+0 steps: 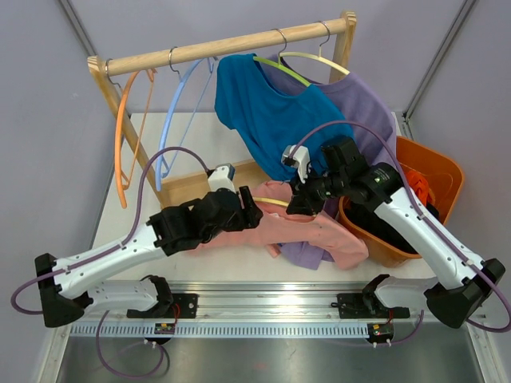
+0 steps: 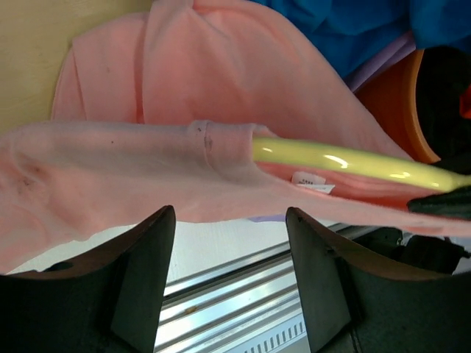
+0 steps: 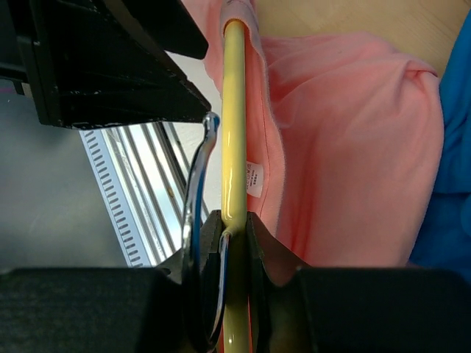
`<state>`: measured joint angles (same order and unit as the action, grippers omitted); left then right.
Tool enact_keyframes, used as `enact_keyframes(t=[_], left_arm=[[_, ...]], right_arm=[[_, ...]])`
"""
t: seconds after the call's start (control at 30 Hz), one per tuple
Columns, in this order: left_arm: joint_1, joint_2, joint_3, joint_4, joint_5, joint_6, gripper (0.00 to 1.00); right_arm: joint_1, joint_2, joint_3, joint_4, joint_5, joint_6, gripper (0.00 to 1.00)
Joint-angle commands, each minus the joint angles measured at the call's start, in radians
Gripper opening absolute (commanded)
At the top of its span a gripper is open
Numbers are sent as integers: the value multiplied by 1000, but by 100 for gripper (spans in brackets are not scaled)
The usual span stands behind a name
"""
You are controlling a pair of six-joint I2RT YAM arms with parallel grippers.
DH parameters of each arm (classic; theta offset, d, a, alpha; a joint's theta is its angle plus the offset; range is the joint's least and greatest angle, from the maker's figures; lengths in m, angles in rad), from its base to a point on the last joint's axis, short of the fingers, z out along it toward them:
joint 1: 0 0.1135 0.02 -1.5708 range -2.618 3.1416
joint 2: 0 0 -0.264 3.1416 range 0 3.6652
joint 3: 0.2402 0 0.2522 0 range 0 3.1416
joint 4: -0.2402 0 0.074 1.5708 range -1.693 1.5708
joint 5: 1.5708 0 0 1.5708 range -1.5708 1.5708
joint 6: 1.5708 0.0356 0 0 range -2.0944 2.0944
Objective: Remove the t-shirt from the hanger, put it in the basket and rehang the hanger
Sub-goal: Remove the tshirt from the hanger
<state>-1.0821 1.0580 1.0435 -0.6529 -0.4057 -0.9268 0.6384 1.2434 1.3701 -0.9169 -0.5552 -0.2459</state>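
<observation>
One hanger [image 1: 272, 204] lies left-right inside t-shirt [image 1: 323, 231], right tool [image 3: 228, 222] pinching.

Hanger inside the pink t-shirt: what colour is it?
The hanger is pale yellow, seen best in the right wrist view.

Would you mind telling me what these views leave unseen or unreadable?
Left wrist view: far end of the yellow plastic hanger, covered by the pink t-shirt.
Both wrist views: print on the white neck label, too small to read.
Top view: contents of the orange plastic basket, mostly behind the right arm.
</observation>
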Motion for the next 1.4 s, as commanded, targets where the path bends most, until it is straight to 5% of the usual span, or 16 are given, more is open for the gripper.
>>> enact_keyframes(t=[0.0,0.37,0.63,0.7,0.97,1.37], left_arm=[[-4,52,78,62,-84,-92,64],[-6,158,179,-117,-196,-260,48],[-6,188,164,-117,-211,-279,21],[-4,180,156,-96,-212,-268,0],[-30,132,213,48,-130,-66,0],[-87,151,309,243,185,135,0]], right_arm=[[-6,-44,0,56,29,51,0],[-13,-70,-19,70,29,63,0],[-14,-78,-19,72,21,63,0],[-14,-84,-28,75,21,62,0],[-16,-84,-60,84,89,17,0],[-16,-39,-14,111,89,-23,0]])
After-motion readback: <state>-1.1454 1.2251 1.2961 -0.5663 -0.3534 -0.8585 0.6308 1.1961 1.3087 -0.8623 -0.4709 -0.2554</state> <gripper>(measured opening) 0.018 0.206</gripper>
